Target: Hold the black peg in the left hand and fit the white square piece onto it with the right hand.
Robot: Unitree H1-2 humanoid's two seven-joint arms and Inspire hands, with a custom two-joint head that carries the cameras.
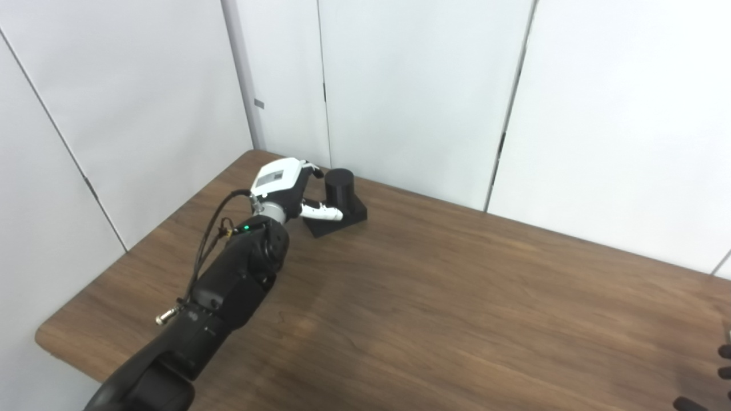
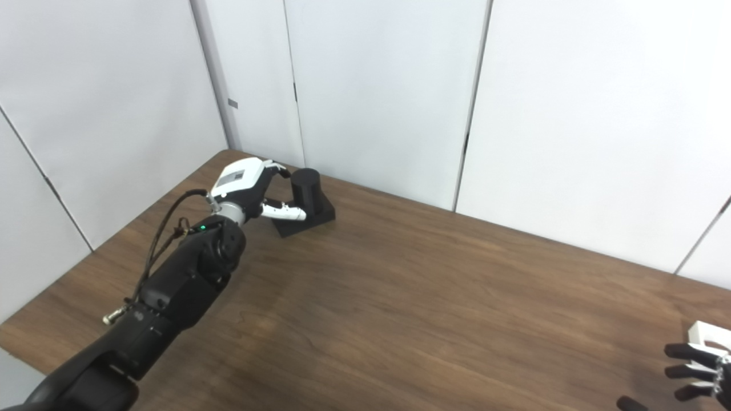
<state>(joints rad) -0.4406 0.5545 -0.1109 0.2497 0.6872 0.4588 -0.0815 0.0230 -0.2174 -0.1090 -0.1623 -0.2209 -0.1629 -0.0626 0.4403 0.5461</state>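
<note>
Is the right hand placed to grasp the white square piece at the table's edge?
Probably yes: the right hand is right beside the white square piece, fingers spread, nothing between them.

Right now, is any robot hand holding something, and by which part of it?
The left robot hand has fingers around the black peg's upright cylinder, but a firm grip cannot be told. The right robot hand is spread open beside the white square piece, holding nothing.

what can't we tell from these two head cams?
- Right hand: cut off by the frame's right edge in both views; only dark fingertips show.
- White square piece: right eye view only, partly behind those fingers and the edge; hole partly hidden.
- Left hand at the black peg: seen from behind, contact unclear.
</note>
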